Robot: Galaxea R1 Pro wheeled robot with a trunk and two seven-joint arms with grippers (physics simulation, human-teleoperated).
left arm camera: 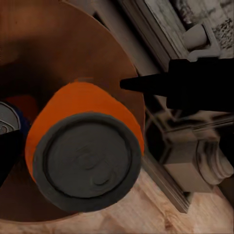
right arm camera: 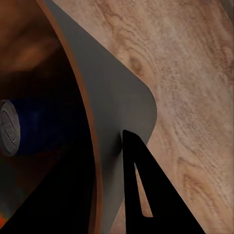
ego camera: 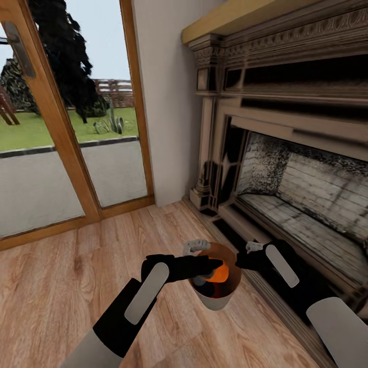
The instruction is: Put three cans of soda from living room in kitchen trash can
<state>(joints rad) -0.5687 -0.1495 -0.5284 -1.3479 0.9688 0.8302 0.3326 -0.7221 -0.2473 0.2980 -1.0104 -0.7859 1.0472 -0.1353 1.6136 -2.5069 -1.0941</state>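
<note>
My left gripper (ego camera: 217, 270) has let go of an orange can of soda (ego camera: 220, 273) over the mouth of the tash can (ego camera: 215, 301), placed so a release would drop it straight in. My right gripper (ego camera: 240, 261) pinches the bin's rim at three o'clock, lifting it off the wood floor (ego camera: 61, 286) beside the fireplace (ego camera: 286, 168), presumably to carry everything together to the kitchen. Inside the bin lies a dark blue can (right arm camera: 29, 127), with orange showing deeper down.

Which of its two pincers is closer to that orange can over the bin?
Left. The left pincer has released the orange can over the bin; the right pincer grips the bin's rim beside it.
</note>
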